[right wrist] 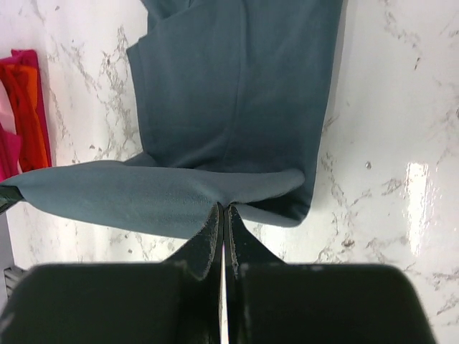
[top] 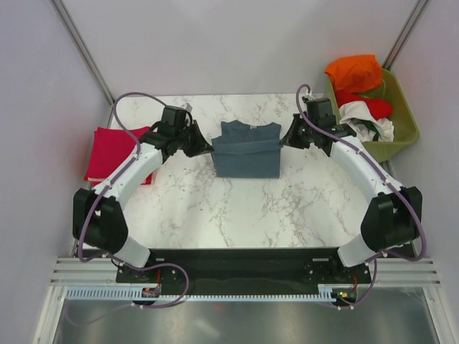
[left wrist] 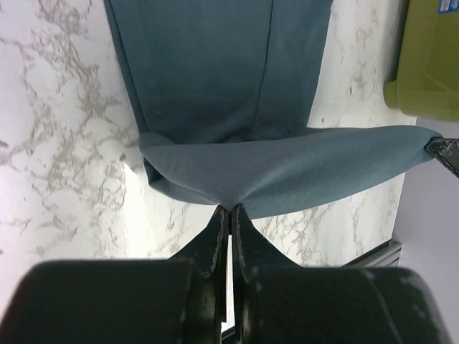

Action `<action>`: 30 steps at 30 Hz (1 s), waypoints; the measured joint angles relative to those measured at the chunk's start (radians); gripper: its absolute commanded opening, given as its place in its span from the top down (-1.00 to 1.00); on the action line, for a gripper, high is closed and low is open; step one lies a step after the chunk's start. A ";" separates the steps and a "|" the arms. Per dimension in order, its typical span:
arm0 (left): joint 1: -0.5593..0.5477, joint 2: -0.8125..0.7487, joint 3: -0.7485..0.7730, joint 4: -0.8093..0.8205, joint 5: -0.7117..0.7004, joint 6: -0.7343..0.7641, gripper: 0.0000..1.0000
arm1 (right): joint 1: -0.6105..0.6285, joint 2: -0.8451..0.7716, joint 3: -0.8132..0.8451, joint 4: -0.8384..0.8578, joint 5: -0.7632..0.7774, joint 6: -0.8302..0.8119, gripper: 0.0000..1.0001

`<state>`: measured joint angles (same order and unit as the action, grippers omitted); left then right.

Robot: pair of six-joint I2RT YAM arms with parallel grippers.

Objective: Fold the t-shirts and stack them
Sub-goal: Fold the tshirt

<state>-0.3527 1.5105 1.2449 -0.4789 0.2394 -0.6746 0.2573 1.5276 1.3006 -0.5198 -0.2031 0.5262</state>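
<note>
Slate tee point(top: 247, 161) spans centre; basket point(top: 404, 115) far right, red tee point(top: 115, 154) left; near marble point(top: 237, 211) free.

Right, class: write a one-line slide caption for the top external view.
Left gripper and right gripper pinch opposite sides of the blue-grey t-shirt mid-fold on the marble table, folded red t-shirt at left.

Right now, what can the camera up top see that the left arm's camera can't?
Only the top camera shows both whole arms, the folded red t-shirt at the table's left edge, and the orange t-shirt and white t-shirt piled in the basket. Only the left wrist camera shows, up close, the left gripper pinched shut on a fold of cloth. Both show the blue-grey t-shirt stretched between it and the right gripper, the marble table, and some of the green basket.
</note>
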 measured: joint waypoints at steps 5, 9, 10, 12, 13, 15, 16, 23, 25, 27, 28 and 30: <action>0.037 0.156 0.133 -0.005 0.034 0.012 0.95 | -0.021 0.109 0.096 0.002 0.019 0.001 1.00; 0.058 0.290 0.266 -0.022 0.065 0.018 0.95 | -0.046 0.205 0.178 -0.001 0.023 0.002 1.00; 0.063 0.327 0.309 -0.022 0.076 0.019 0.95 | -0.051 0.231 0.202 -0.002 0.025 0.002 1.00; 0.073 0.394 0.394 -0.037 0.085 0.019 0.96 | -0.062 0.285 0.252 -0.004 0.027 0.004 1.00; 0.079 0.439 0.452 -0.040 0.087 0.020 0.95 | -0.069 0.319 0.286 -0.002 0.027 0.007 1.00; 0.089 0.525 0.563 -0.055 0.098 0.019 0.90 | -0.080 0.402 0.368 0.006 0.027 0.017 1.00; 0.095 0.578 0.630 -0.052 0.104 0.019 0.76 | -0.087 0.453 0.422 0.005 0.028 0.022 0.96; 0.128 0.977 1.064 -0.024 0.161 0.011 -0.61 | -0.125 0.763 0.665 0.069 0.090 0.072 -0.29; 0.133 0.995 1.043 -0.035 0.159 0.014 -0.61 | -0.132 0.759 0.605 0.094 0.104 0.071 -0.27; 0.136 0.984 0.986 -0.033 0.157 0.023 -0.59 | -0.134 0.726 0.512 0.148 0.111 0.067 -0.21; 0.135 0.975 0.959 -0.030 0.156 0.029 -0.58 | -0.134 0.698 0.454 0.177 0.114 0.061 -0.18; 0.134 0.953 0.905 -0.022 0.156 0.043 -0.54 | -0.132 0.653 0.365 0.206 0.111 0.050 -0.14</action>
<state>-0.2188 2.4630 2.1498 -0.5007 0.3958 -0.6312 0.1253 2.1811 1.6653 -0.3141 -0.0925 0.5758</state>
